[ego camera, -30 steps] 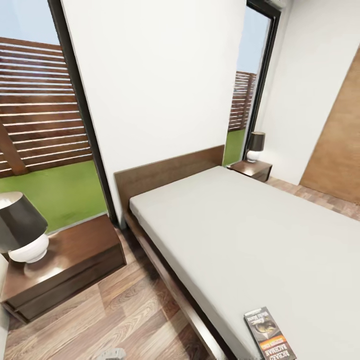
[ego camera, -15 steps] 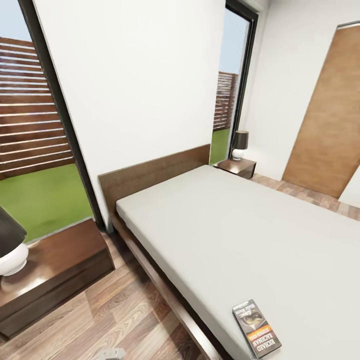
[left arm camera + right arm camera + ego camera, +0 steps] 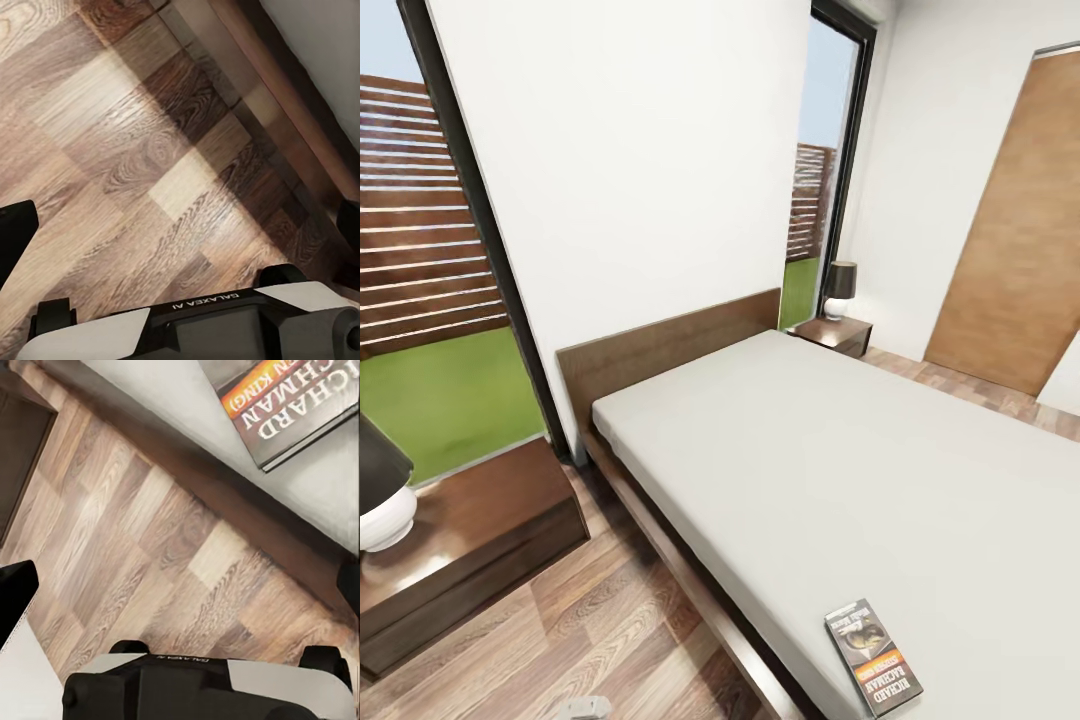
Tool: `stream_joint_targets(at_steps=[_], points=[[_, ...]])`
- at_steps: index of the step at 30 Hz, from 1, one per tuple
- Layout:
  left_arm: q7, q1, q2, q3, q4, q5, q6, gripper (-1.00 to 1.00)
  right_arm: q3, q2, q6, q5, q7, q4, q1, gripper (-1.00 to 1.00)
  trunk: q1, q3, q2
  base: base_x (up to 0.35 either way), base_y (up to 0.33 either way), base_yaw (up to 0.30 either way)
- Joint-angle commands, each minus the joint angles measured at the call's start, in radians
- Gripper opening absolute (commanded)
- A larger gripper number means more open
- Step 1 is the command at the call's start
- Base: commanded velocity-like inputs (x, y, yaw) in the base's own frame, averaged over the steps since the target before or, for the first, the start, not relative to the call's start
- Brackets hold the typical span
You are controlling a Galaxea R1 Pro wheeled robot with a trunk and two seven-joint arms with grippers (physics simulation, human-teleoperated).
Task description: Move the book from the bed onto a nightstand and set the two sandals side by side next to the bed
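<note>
- Head view: book [image 3: 872,655], thin paperback, flat on bed [image 3: 830,470] at its near edge; nightstand [image 3: 455,545] left of the bed, another [image 3: 840,335] far side. Likely light, slightly flexible; best pinched at the overhang-side edge.
- Left wrist view: left gripper [image 3: 184,225] fingers wide apart over floor [image 3: 112,150].
- Right wrist view: right gripper [image 3: 184,589] spread, empty; book [image 3: 289,401] just ahead.

The floor [image 3: 610,620] is shiny wood planks. The bed [image 3: 840,470] has a smooth, plain white top on a dark wood frame. The book [image 3: 872,655] has a glossy paper cover. The nightstand [image 3: 455,545] is shiny dark wood.
</note>
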Motion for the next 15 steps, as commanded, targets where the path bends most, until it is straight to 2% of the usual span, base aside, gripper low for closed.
stream_joint_targets(at_steps=[1,4,6,7,8,10,11,15], points=[[-0.002,-0.001,0.000,0.007,0.001,-0.011,-0.005,1.00,0.001,-0.009,-0.007,-0.007,0.003,0.004,-0.002,1.00,0.000,-0.001,-0.001,0.000,0.000,0.000],[-0.002,-0.001,0.000,0.007,0.001,-0.011,-0.006,1.00,0.001,-0.048,-0.006,-0.031,0.006,0.005,-0.002,1.00,0.000,-0.001,-0.001,0.000,0.000,0.000],[-0.002,-0.001,0.000,0.007,0.001,-0.011,-0.006,1.00,-0.002,-0.087,-0.004,-0.054,0.006,0.004,-0.001,1.00,0.000,-0.001,-0.001,0.000,0.000,0.000],[-0.002,-0.001,0.000,0.007,0.000,-0.011,-0.006,1.00,-0.005,-0.115,-0.004,-0.093,0.007,0.003,-0.002,1.00,0.000,-0.001,-0.001,0.000,0.000,0.000],[-0.002,-0.001,0.000,0.007,0.000,-0.011,-0.007,1.00,-0.006,-0.125,-0.004,-0.122,0.007,0.003,-0.002,1.00,0.000,-0.001,-0.001,0.000,0.000,0.000],[-0.002,-0.001,0.000,0.007,0.000,-0.011,-0.007,1.00,-0.007,-0.135,-0.004,-0.153,0.007,0.002,-0.002,1.00,0.000,-0.001,-0.001,0.000,0.000,0.000],[-0.002,-0.001,0.000,0.007,0.000,-0.011,-0.007,1.00,-0.007,-0.147,-0.003,-0.199,0.007,0.002,-0.002,1.00,0.000,-0.001,-0.001,0.000,0.000,0.000],[-0.002,-0.001,0.000,0.007,0.000,-0.011,-0.007,1.00,-0.005,-0.157,-0.003,-0.248,0.007,0.001,-0.002,1.00,0.000,-0.001,-0.001,0.000,0.000,0.000]])
